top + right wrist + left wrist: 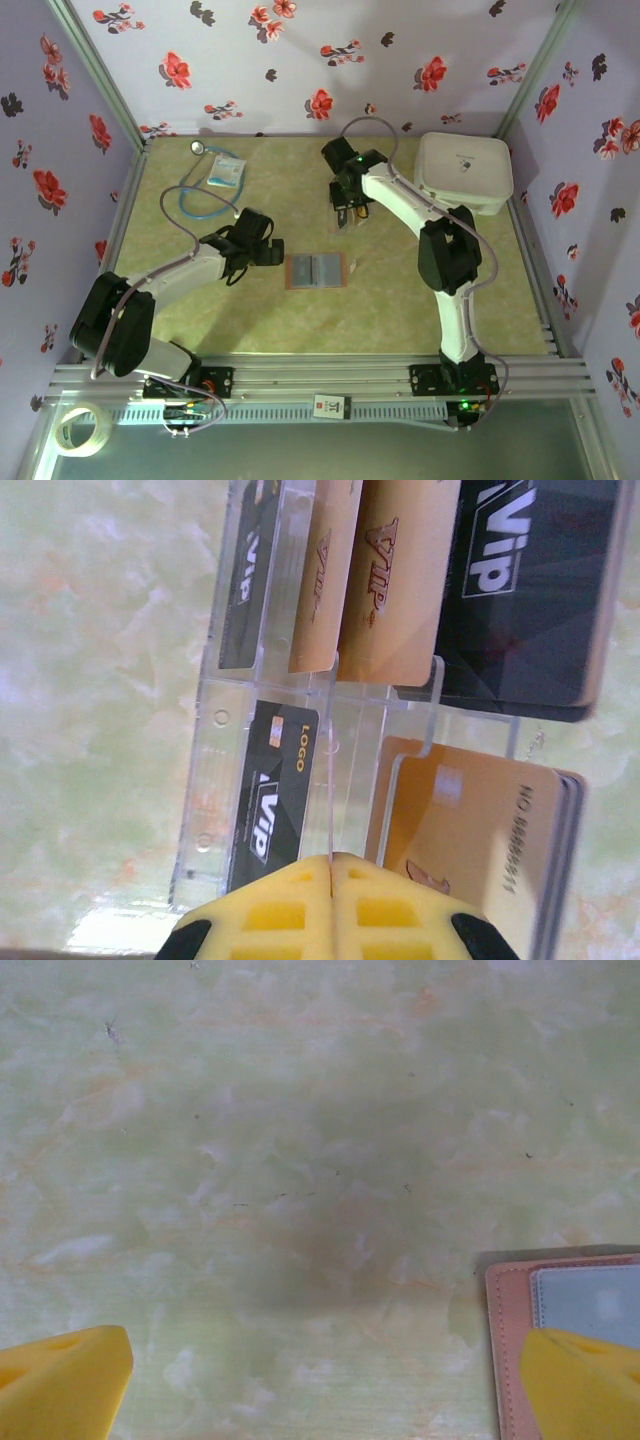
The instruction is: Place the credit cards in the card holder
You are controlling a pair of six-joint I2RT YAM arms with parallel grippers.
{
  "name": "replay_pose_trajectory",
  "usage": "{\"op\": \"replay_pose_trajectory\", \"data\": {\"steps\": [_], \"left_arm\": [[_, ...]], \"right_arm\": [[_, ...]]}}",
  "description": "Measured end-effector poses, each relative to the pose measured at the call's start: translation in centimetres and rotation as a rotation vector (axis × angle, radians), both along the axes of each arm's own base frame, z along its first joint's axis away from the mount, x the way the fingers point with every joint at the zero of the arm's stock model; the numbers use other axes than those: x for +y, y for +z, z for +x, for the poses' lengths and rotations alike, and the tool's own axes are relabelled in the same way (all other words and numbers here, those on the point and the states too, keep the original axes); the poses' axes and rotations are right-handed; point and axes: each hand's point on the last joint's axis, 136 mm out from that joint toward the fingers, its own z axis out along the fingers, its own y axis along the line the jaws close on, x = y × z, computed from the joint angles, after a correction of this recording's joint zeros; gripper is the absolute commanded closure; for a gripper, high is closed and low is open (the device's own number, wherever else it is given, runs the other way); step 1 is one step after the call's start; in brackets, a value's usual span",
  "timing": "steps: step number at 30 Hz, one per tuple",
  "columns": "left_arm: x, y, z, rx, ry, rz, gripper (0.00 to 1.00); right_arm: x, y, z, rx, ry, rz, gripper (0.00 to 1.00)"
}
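A robotics lab test booth, not a home, for all its wallpaper. Lilac wall panels (320, 60) printed with red and black flowers box in a pale green marbled tabletop (400, 320), framed by aluminium corner posts (95, 70). Along the bottom of the top view, slotted aluminium rails (320, 375) carry the left arm (150, 300) and right arm (450, 270) — bolted, cabled, a tape roll (80, 430) at lower left.

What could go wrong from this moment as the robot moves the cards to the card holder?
1. The right fingers are shut at the clear rack among closely packed credit cards; lifting may drag a divider or tip the rack.
2. The open left fingers hover at a corner of the card holder; a small move might shove it.
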Motion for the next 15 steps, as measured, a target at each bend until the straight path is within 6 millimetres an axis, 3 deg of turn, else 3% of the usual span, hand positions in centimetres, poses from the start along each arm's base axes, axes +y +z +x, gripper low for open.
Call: {"op": "replay_pose_trajectory", "data": {"steps": [4, 9, 12, 15], "left_arm": [[-0.1, 0.0, -0.1, 0.005, -0.008, -0.005, 0.0], [-0.5, -0.2, -0.3, 0.018, -0.028, -0.016, 0.0], [-0.7, -0.1, -0.4, 0.023, -0.037, -0.025, 0.0], [-1.3, 0.1, -0.3, 0.021, -0.052, -0.029, 0.0]], "right_arm": [[0.3, 4.4, -1.0, -0.058, 0.013, 0.095, 1.0], [0.7, 9.3, -3.8, -0.137, 0.032, 0.287, 1.0], [1.2, 9.2, -5.8, -0.145, 0.042, 0.409, 1.0], [1.6, 6.8, -7.6, -0.111, 0.039, 0.504, 1.0]]}}
